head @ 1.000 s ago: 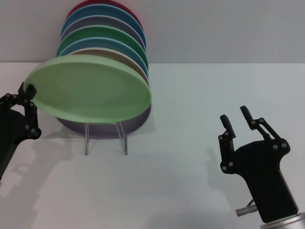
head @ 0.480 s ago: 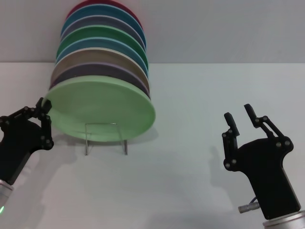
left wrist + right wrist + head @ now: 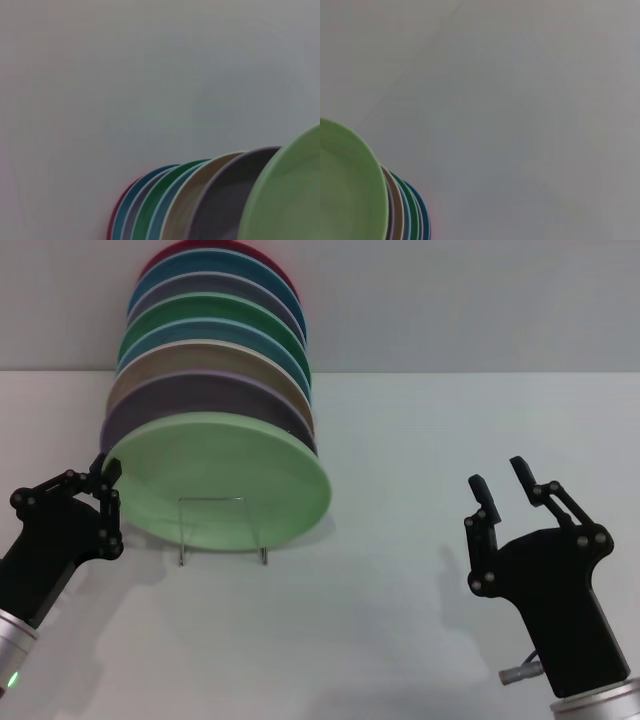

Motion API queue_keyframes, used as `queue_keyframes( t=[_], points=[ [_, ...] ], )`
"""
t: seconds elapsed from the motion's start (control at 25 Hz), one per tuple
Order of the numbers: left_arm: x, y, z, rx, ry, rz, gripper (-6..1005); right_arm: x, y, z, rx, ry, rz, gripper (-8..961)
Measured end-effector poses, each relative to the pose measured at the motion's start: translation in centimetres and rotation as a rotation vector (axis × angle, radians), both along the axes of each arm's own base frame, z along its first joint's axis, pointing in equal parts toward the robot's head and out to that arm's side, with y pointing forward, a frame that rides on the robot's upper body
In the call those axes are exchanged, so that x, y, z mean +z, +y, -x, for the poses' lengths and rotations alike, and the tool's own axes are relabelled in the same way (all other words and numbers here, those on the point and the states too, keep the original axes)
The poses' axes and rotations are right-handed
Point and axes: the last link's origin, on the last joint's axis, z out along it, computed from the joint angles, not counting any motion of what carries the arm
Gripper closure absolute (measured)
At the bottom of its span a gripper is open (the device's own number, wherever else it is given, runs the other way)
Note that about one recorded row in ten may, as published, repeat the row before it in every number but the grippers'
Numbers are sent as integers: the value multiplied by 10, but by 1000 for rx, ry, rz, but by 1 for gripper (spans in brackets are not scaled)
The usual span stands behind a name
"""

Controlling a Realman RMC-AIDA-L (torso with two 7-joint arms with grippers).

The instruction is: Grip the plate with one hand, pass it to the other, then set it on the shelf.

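The light green plate (image 3: 220,480) leans at the front of the row of plates on the wire shelf (image 3: 262,546), whose thin legs show below it. My left gripper (image 3: 108,480) is at the plate's left rim and is shut on it. My right gripper (image 3: 500,486) is open and empty, well to the right of the shelf and low over the table. The plate also fills a corner of the left wrist view (image 3: 290,200) and of the right wrist view (image 3: 345,190).
Behind the green plate stand several other plates on edge: a purple one (image 3: 200,398), a tan one (image 3: 190,355), then teal, darker green, blue and red ones. The white table (image 3: 400,620) runs up to a grey wall.
The left gripper has moved down and to the right with the green plate. The plate has come down from the air and tipped more upright against the row on the shelf. The right gripper has hardly moved.
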Motion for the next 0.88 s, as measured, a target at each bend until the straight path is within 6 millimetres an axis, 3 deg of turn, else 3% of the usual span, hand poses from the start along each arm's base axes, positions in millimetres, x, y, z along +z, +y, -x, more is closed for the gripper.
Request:
queue_keyframes(
  t=[0.24, 0.48, 0.64, 0.88],
  points=[
    [2, -2, 1, 0, 3, -12, 836, 2, 4, -3, -6, -5, -14, 578],
    [7, -18, 8, 4, -16, -40, 694, 13, 20, -13, -42, 52, -44, 568],
    [14, -51, 9, -8, -123, -106, 600, 27, 45, -27, -95, 136, -78, 561],
    [22, -54, 9, 39, -280, -156, 362, 40, 69, -42, -142, 236, -82, 551]
  ],
)
